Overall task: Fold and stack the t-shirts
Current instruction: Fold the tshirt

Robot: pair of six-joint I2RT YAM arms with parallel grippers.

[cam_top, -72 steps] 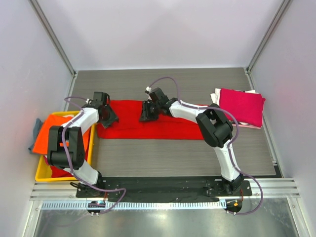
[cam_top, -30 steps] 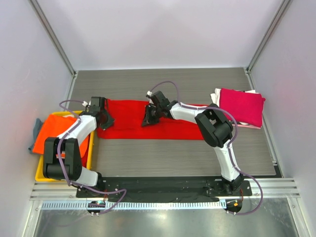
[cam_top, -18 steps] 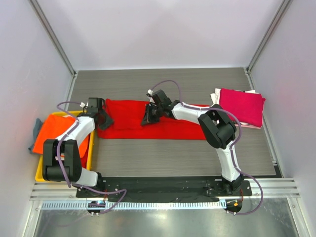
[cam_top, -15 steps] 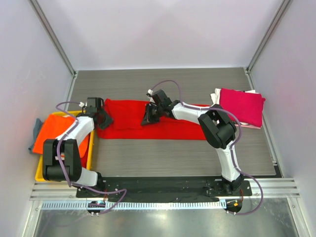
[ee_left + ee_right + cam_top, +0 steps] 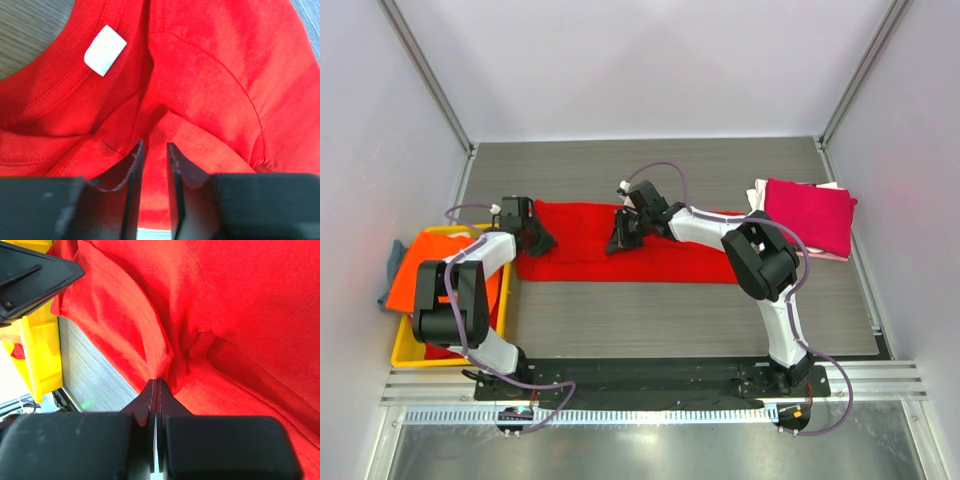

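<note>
A bright red t-shirt (image 5: 670,258) lies spread in a long band across the table. My left gripper (image 5: 542,243) is at its left end, over the collar. In the left wrist view the left gripper (image 5: 154,146) stands slightly open, its fingers apart just above the red cloth (image 5: 215,75), near the white neck label (image 5: 105,56). My right gripper (image 5: 617,245) rests on the shirt's middle. In the right wrist view the right gripper (image 5: 157,381) is shut, pinching a raised fold of the red t-shirt (image 5: 240,305). A folded magenta t-shirt (image 5: 807,214) tops a white one (image 5: 760,190) at the right.
A yellow crate (image 5: 405,350) stands at the table's left edge, holding an orange t-shirt (image 5: 430,265) and red cloth; the yellow crate (image 5: 37,355) also shows in the right wrist view. A grey cloth (image 5: 394,260) hangs beside it. Bare grey table (image 5: 670,320) runs in front of the shirt.
My left gripper has partly closed and shifted slightly right over the collar, its elbow swinging nearer. The right gripper has shut in the same place.
</note>
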